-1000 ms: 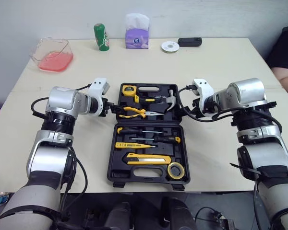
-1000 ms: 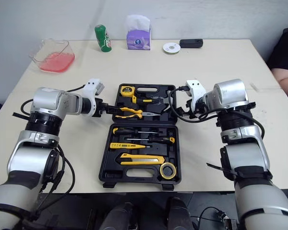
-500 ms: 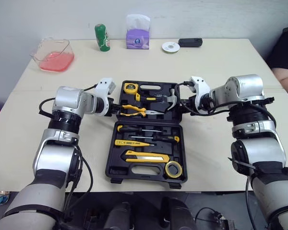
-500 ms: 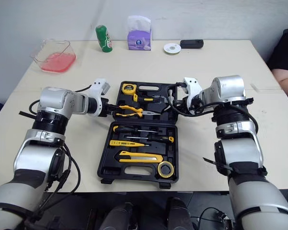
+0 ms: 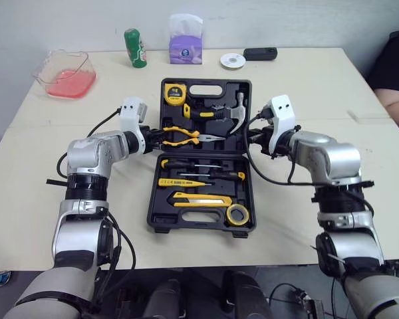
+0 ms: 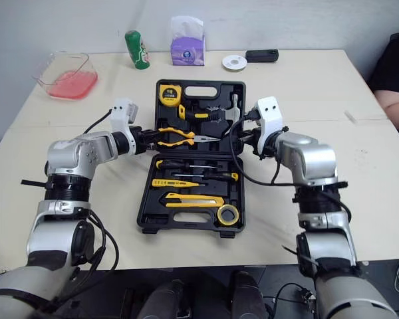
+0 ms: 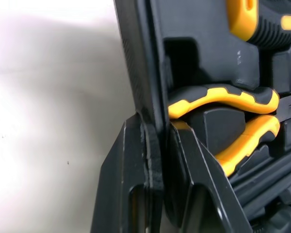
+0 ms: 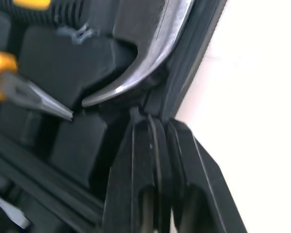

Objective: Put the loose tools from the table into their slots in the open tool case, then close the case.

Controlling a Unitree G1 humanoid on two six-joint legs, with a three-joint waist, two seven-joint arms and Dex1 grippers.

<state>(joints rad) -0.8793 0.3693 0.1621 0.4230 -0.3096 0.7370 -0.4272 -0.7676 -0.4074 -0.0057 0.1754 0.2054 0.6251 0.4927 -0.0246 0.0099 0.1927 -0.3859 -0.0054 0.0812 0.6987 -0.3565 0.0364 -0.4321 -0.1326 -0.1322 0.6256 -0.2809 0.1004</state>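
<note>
Left pincer (image 7: 155,124) astride tool case (image 7: 136,48) wall.

Tool case (image 5: 165,218) open mid-worktop (image 5: 306,86). In it: tape measure (image 5: 175,92) far-left corner, hammer (image 5: 236,109) far-right, pliers (image 5: 181,136) by hinge, knife (image 5: 203,200) and tape roll (image 5: 237,213) in near half. Behind case: can (image 5: 135,48), tissue pack (image 5: 185,40), disc (image 5: 233,60), maybe a remote (image 5: 260,53). Tub (image 5: 61,72) behind-left.

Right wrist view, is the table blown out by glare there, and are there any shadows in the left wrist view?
Right wrist view: yes, the table beside the tool case is washed to near white, and the hammer head carries a bright sheen. Left wrist view: the table is bright too, with a soft grey shadow band across it.
</note>
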